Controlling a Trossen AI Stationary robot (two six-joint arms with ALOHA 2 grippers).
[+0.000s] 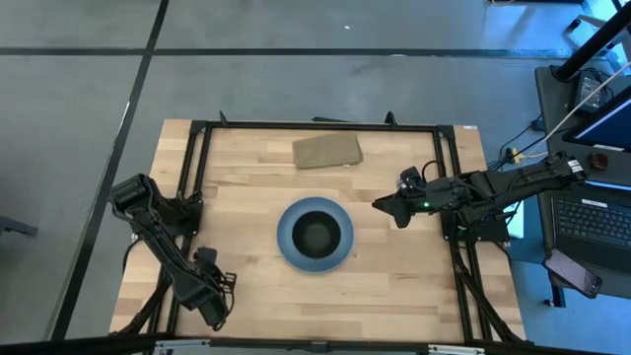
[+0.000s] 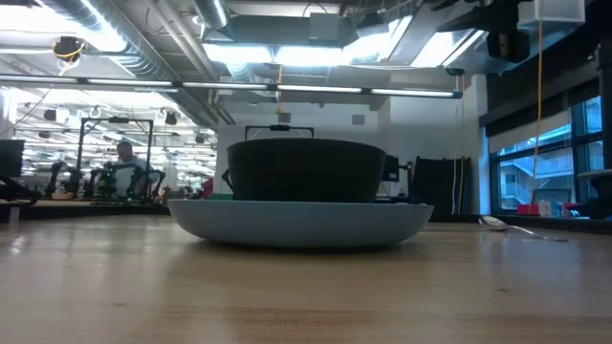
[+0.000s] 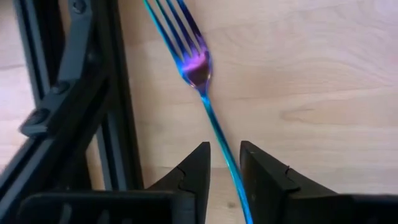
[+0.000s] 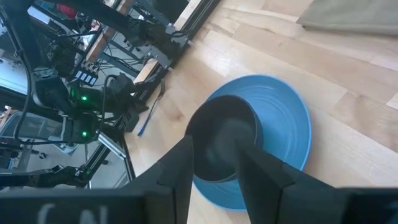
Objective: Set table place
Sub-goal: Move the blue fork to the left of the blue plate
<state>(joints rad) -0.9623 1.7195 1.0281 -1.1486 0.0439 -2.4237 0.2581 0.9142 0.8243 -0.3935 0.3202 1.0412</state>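
Note:
A round pale blue plate (image 1: 315, 235) sits mid-table with a small black bowl (image 1: 315, 233) resting in it; both also show in the low view (image 2: 301, 220) and the right wrist view (image 4: 283, 118). A blue-handled fork with purple tines (image 3: 198, 62) lies flat on the wood by the left frame rail. My left gripper (image 3: 225, 177) is low over it, fingers a little apart on either side of the handle. A silver spoon (image 2: 494, 223) lies on the table at the right in the low view. My right gripper (image 1: 383, 205) hangs right of the plate, slightly open and empty. My left gripper's fingers straddle the fork's handle (image 3: 229, 163) below its middle and lie along it. The handle runs close to one finger's (image 3: 261, 180) inner side. I cannot tell whether it touches. The fork lies flat on the table.
A tan cloth pad (image 1: 327, 151) lies at the table's far side. Black frame rails (image 1: 187, 197) run along the table's left and right sides; one rail (image 3: 112, 93) lies right beside the fork. Bare wood (image 1: 394, 286) lies near of the plate.

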